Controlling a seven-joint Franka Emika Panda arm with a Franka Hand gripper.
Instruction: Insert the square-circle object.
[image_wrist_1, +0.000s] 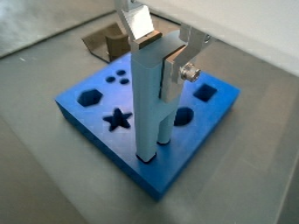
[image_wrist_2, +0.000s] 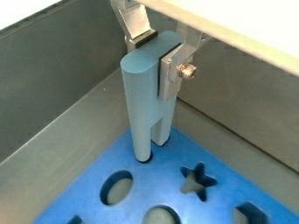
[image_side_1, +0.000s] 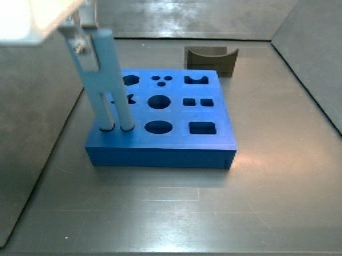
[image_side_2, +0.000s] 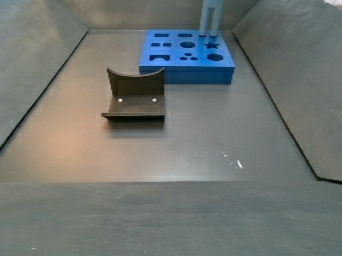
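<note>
Pale-blue square-circle object (image_wrist_1: 151, 105) upright, long axis vertical, end effector (image_wrist_1: 163, 48) gripping its top

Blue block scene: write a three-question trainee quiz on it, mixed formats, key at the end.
1. True or false: the gripper is shut on the tall grey-blue piece.
2. Multiple choice: where does the piece's lower end sit? A) on the bare floor; B) in a hole at a corner of the blue block; C) on the fixture.
3. Short answer: in a side view, is the fixture touching the blue block or apart from it?

Key:
1. True; the silver fingers clamp its upper end in both wrist views.
2. B.
3. Apart; it stands on the floor, clear of the block.
</note>
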